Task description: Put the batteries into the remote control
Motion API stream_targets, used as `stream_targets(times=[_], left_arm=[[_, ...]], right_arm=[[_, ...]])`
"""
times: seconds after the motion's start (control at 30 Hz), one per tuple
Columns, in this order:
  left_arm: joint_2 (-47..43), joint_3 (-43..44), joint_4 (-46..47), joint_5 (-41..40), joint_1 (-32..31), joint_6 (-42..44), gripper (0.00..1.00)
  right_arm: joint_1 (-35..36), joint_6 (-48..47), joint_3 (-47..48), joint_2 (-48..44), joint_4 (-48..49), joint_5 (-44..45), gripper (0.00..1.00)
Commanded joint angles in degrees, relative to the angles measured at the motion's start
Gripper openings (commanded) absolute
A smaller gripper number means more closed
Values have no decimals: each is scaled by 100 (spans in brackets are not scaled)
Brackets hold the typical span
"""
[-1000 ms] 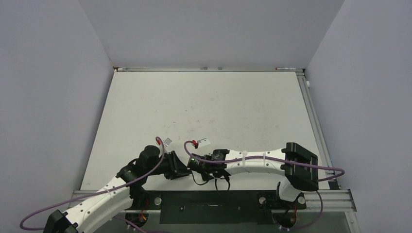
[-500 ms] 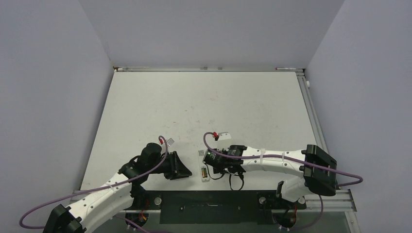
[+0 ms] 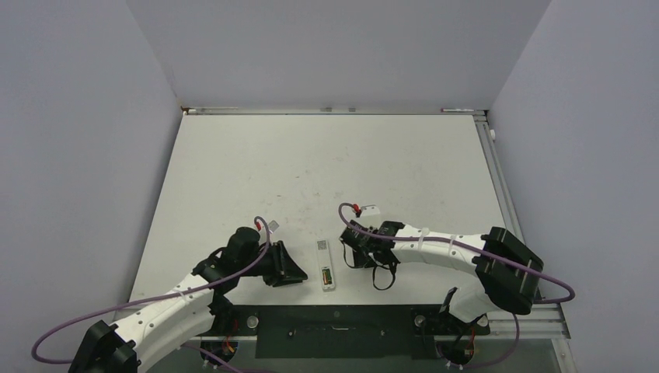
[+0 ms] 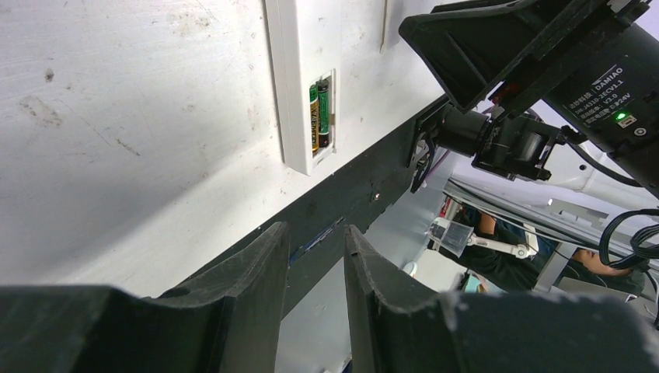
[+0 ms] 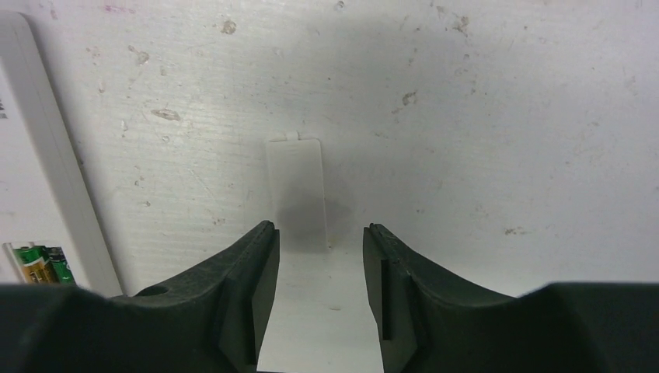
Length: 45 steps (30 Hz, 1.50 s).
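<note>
The remote control (image 3: 327, 266) is a slim white bar lying flat near the table's front edge, with its recess facing up. Two batteries (image 4: 319, 116) with green and gold labels lie side by side in that recess, also visible in the right wrist view as batteries (image 5: 43, 264). My left gripper (image 3: 294, 270) rests just left of the remote, and its jaws (image 4: 315, 229) stand open with nothing between them. My right gripper (image 3: 350, 250) sits right of the remote, open (image 5: 319, 227) and empty. The remote's edge (image 5: 47, 155) shows at its left.
A small white rectangular cover plate (image 5: 295, 194) with a tab lies flat on the table just ahead of my right gripper's fingertips. The black mounting rail (image 3: 334, 330) runs along the front edge, close in front of the remote. Grey walls enclose the table.
My right gripper has opened and drawn back to the right, away from my left gripper. The remote, hidden between the two before, now lies in plain view on the table.
</note>
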Motion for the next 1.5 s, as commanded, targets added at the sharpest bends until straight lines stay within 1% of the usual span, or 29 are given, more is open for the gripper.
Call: stream_targets(times=[0.0,0.17,0.57,1.0,1.3,1.47], left_arm=[[78,276,355,8,54,-87,29],[119,284,388,-7,57,-132,29],[219,311,463,-47,74,-168,29],[226,313,476,-25,83,-171,29],[217,303,476,4,114,-151,29],[217,302,485,23,118,-151,29]], right_arm=[[-148,-429,7,-57,454,-235,43],[-256,-619,-44,36,632,-412,42],[-328,-734,-133,142,567,-428,36],[-347,-769,-205,229,737,-673,35],[-349,-743,-181,244,679,-596,34],[-356,-747,-181,275,692,-626,29]])
